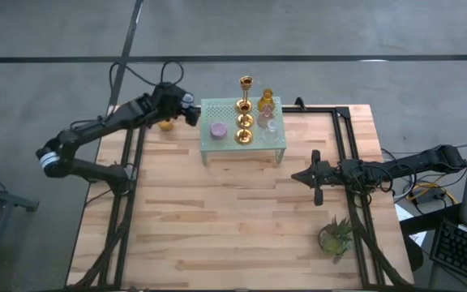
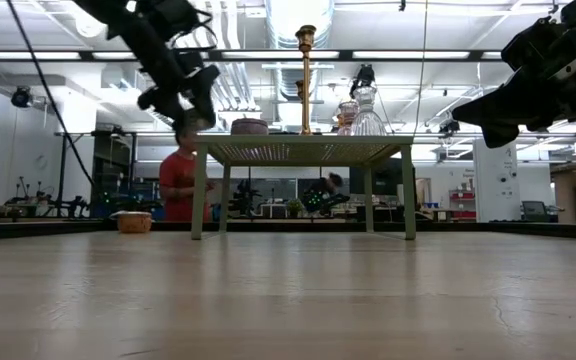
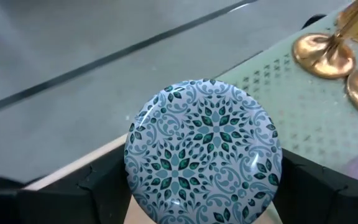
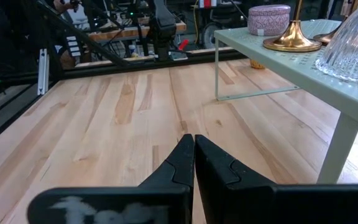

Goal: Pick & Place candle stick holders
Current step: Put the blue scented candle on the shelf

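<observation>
Right, left arm's up at the far-left corner of the rack point(image 1: 242, 151), left gripper point(image 1: 191, 115) just off that edge and above rack height in the low view. My left wrist cam is filled by a blue patterned cup point(image 3: 204, 150), jaws clamped on its sides, rack corner right beside it. So that holder is in the air, not yet set down.

An orange cup point(image 1: 165, 125) sits on the bench point(image 1: 233, 227) under that arm, near the rack leg.

On the rack, left to right: purple cup point(image 1: 218, 129), the gold holders point(image 1: 244, 122) in a row with the tall one at the far end, then an amber cup point(image 1: 267, 102) and a clear cup point(image 1: 272, 126).

Right gripper point(image 1: 300, 176) hovers over mid-bench, well clear of the rack, jaws together, holding nothing. Plant point(image 1: 336, 236) is near the front right.

Risks as I judge them:
- Cup goes down half on the rack edge and tips off, since it's hanging right at the corner.
- Moving inward too far, it bumps the purple cup or a gold base; the tall gold one looks top-heavy and would topple into the glass.
- Smooth round cup in a side grip could slip if I swing fast.
</observation>
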